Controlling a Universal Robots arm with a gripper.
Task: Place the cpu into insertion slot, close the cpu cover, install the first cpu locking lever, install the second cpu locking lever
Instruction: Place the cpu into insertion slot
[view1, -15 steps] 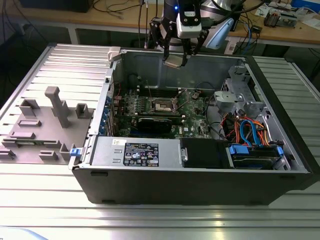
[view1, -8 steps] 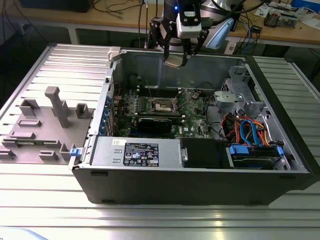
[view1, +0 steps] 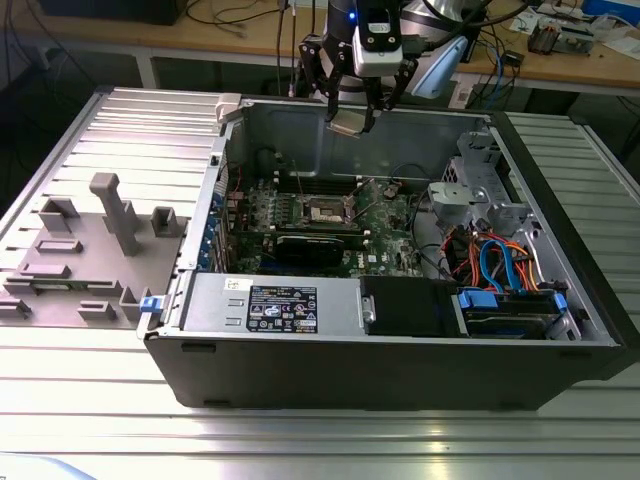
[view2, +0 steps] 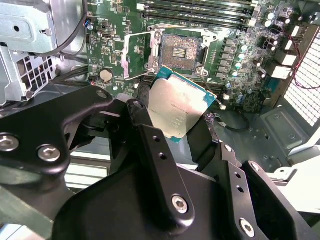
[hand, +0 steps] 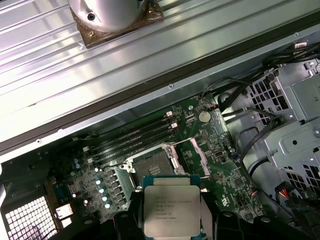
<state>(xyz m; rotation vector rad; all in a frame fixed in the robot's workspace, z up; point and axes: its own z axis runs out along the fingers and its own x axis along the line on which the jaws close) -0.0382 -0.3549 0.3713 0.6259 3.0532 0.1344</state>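
One step, the first, is in hand: the gripper clamps the cpu by its edges, the bare insertion slot lies well below it, and seating seems to need square alignment.

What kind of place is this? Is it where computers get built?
Probably a robot lab or workshop. An open computer case lies on a ribbed metal table, a wooden bench strewn with cables stands behind, and the gripper holds the cpu above the case.
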